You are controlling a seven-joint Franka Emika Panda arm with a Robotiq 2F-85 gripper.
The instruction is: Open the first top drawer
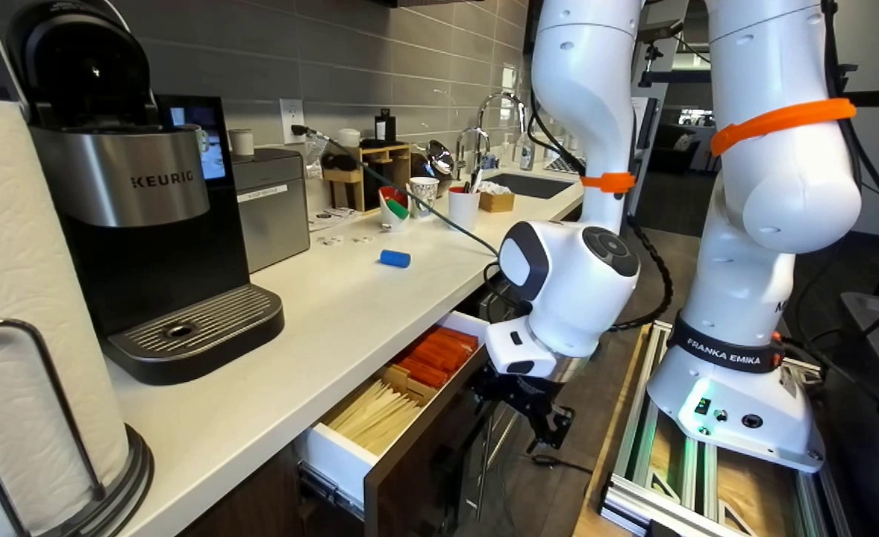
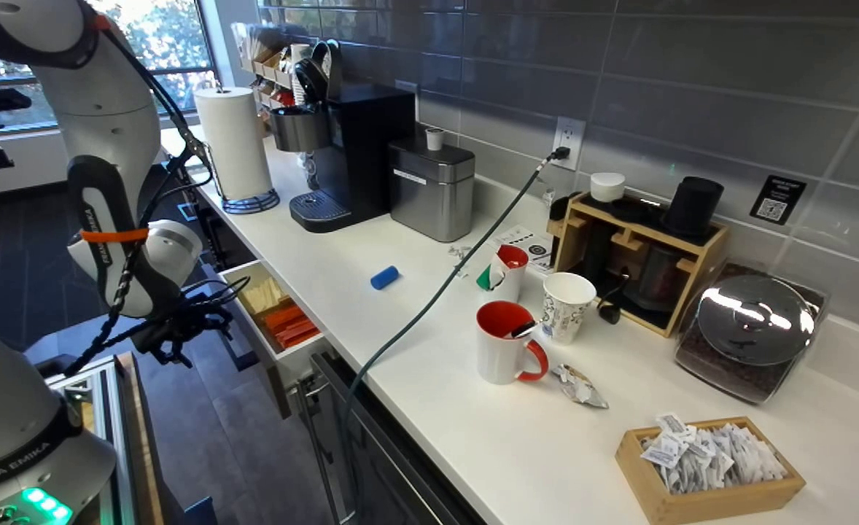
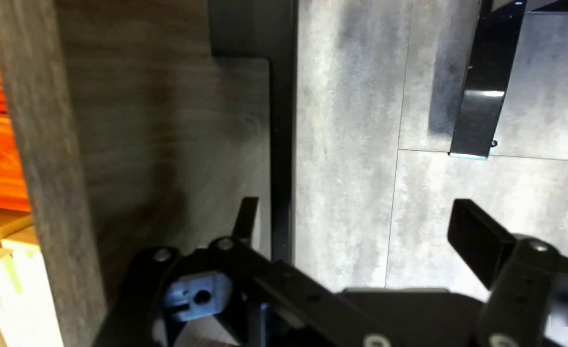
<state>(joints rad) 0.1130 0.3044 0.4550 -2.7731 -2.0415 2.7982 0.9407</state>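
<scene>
The first top drawer (image 1: 410,470) stands pulled out from under the counter, with a dark brown front and white sides. It also shows in an exterior view (image 2: 300,364) and, with its front at the left, in the wrist view (image 3: 134,120). Inside are orange packets (image 1: 439,354) and pale wooden sticks (image 1: 376,418) in compartments. A dark bar handle (image 3: 281,144) runs along the front. My gripper (image 3: 355,212) is open and empty, pointing down outside the front. One finger appears close to the handle; I cannot tell if it touches. The gripper also shows in both exterior views (image 1: 529,410) (image 2: 174,339).
The white counter (image 1: 320,313) overhangs the drawer. On it stand a coffee machine (image 1: 141,224), paper towels (image 1: 22,298), a blue cylinder (image 1: 395,259) and mugs (image 2: 499,357). A cable (image 2: 429,299) crosses the counter and hangs over its edge. A dark cabinet door (image 2: 400,452) adjoins the drawer.
</scene>
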